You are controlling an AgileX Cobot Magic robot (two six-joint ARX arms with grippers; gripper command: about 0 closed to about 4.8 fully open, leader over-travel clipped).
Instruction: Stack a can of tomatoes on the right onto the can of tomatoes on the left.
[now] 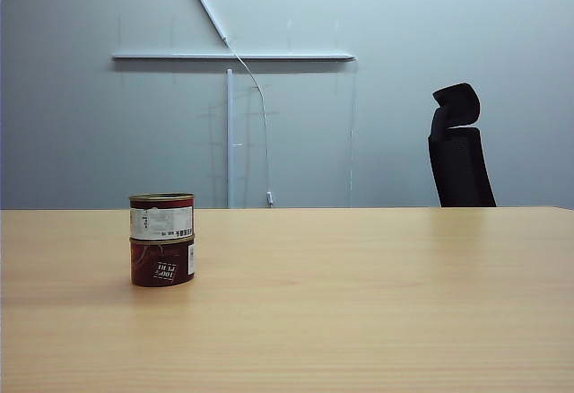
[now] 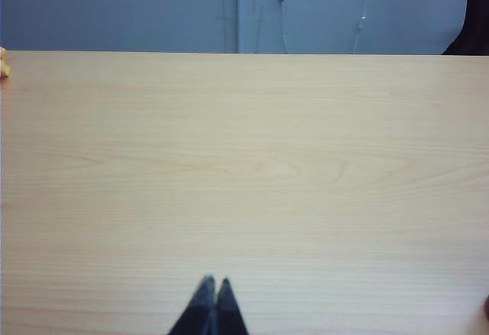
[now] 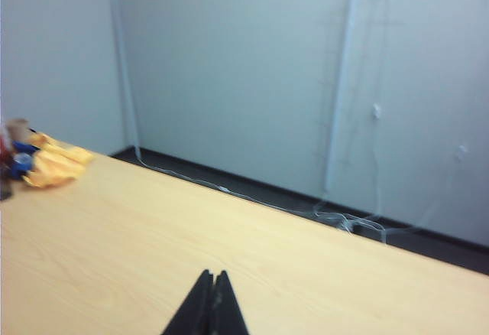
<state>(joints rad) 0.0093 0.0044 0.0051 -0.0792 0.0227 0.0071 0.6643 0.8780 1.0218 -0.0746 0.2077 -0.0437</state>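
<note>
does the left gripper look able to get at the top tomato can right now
Probably yes. The left gripper is shut and pulled back over bare table, and nothing stands around the top tomato can stacked on the lower can. The right gripper, shut too, is clear.

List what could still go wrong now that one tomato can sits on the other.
1. The upper can sits on the lower can with nothing bracing it, so a knock to the table might topple the stack.
2. Both grippers are shut and empty, the left gripper and the right gripper over bare wood. Neither wrist view shows the cans, so a later arm sweep could clip them unseen.
</note>
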